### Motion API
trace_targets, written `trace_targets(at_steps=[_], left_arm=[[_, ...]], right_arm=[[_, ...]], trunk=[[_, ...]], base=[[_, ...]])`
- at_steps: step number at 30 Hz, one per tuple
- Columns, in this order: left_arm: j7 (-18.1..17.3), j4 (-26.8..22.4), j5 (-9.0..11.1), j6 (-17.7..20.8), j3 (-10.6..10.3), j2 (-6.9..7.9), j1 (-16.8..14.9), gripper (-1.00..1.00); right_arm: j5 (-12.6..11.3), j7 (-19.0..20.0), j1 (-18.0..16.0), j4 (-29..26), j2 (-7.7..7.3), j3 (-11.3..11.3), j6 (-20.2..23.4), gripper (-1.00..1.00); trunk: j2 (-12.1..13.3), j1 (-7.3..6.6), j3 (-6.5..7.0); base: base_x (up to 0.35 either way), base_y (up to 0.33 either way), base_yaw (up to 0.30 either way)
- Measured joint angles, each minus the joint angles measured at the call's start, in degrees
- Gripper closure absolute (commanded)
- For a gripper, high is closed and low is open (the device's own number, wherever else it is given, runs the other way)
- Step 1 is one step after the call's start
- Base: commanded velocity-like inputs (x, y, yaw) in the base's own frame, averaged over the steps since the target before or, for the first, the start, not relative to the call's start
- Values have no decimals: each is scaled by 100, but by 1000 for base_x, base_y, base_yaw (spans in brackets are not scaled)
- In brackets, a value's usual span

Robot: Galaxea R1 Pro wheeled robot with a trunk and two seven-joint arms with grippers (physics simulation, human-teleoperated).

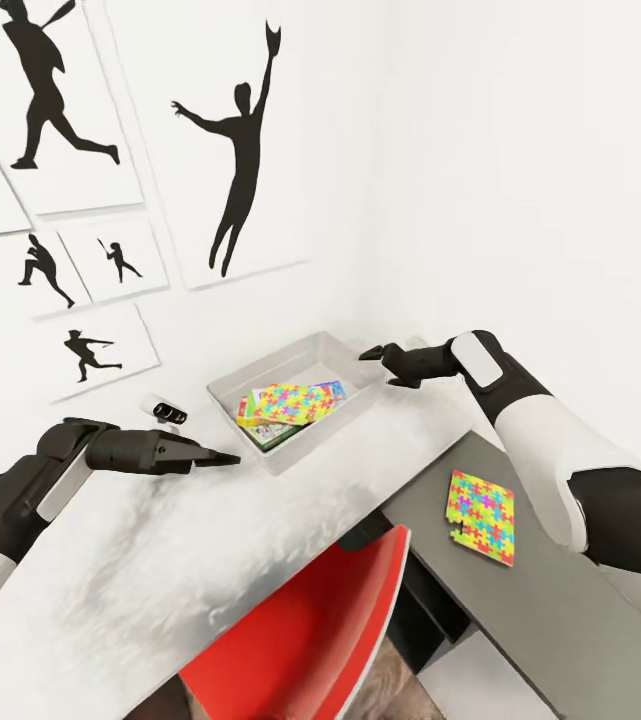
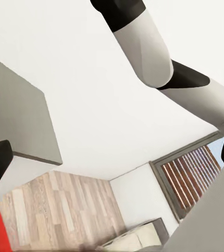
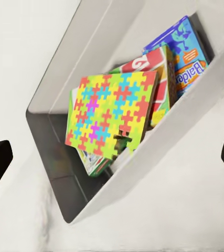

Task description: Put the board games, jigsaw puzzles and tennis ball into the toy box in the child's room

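Note:
A grey toy box (image 1: 350,362) stands on the white table (image 1: 160,560) near the wall corner. A colourful jigsaw puzzle (image 1: 286,402) lies on top inside it, over board games (image 1: 332,390). The right wrist view shows the same jigsaw (image 3: 112,115) tilted over a red game (image 3: 159,63) and a blue one (image 3: 188,47). A second jigsaw puzzle (image 1: 480,517) lies flat on the lower grey desk (image 1: 550,620). My right gripper (image 1: 378,367) hovers open just beyond the box's right end. My left gripper (image 1: 222,458) is open, empty, left of the box.
A red chair (image 1: 310,640) is tucked under the white table's front edge. A small black object (image 1: 168,410) sits by the wall behind my left gripper. Silhouette posters hang on the wall. The left wrist view shows my right arm (image 2: 159,58) and wooden floor (image 2: 64,210).

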Motion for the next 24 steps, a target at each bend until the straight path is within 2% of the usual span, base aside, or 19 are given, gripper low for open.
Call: trace_targets(at_steps=[11, 24], left_arm=[[1, 0, 0, 0, -3, 1, 0, -100], [0, 0, 0, 0, -3, -6, 0, -100]], right_arm=[[14, 0, 0, 0, 4, 7, -14, -100], [16, -8, 0, 0, 5, 22, -58, -100]], trunk=[[0, 0, 62], [0, -1, 121]], base=[[-217, 2, -224], [-94, 0, -199]])
